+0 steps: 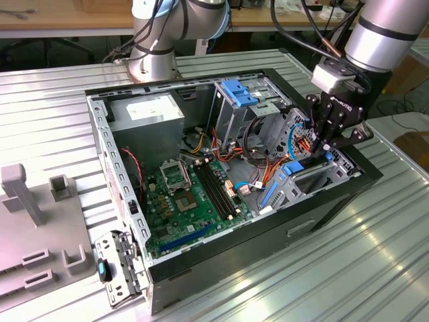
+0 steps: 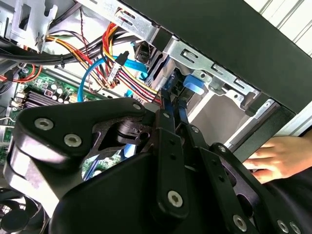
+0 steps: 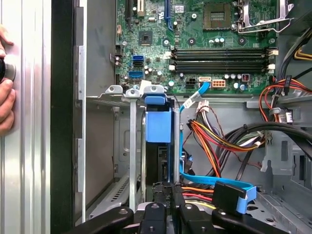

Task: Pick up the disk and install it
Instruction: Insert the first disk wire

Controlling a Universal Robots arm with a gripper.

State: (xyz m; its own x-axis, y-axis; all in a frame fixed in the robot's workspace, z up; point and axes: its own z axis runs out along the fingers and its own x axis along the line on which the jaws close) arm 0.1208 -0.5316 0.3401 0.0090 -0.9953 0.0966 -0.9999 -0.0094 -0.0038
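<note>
A: Where is the disk (image 3: 158, 127)?

B: Standing on edge in the metal drive cage (image 3: 132, 146) at the front corner of the open computer case (image 1: 100, 144). In the first wrist view its light-blue carrier tab shows between the cage's upright rails; the metal body below is dark and hard to make out.

A: And the end effector (image 1: 327, 146)?

B: Right over that cage. In the second wrist view (image 2: 173, 114) its fingers are drawn close together around a thin blue edge of the carrier, pinching it.

A: What else sits in the case?

B: Beyond the cage lies the green motherboard (image 1: 191, 194); beside the cage a tangle of orange, red and yellow cables (image 3: 219, 141) and a blue flat cable (image 3: 214, 181). The grey power-supply box (image 1: 147, 117) fills the far corner from the cage.

A: Anything cut off?

B: A person's hand (image 2: 275, 156) rests outside the case wall nearest the cage, partly out of frame. The case lies on a ribbed metal desk (image 1: 335, 268).
</note>
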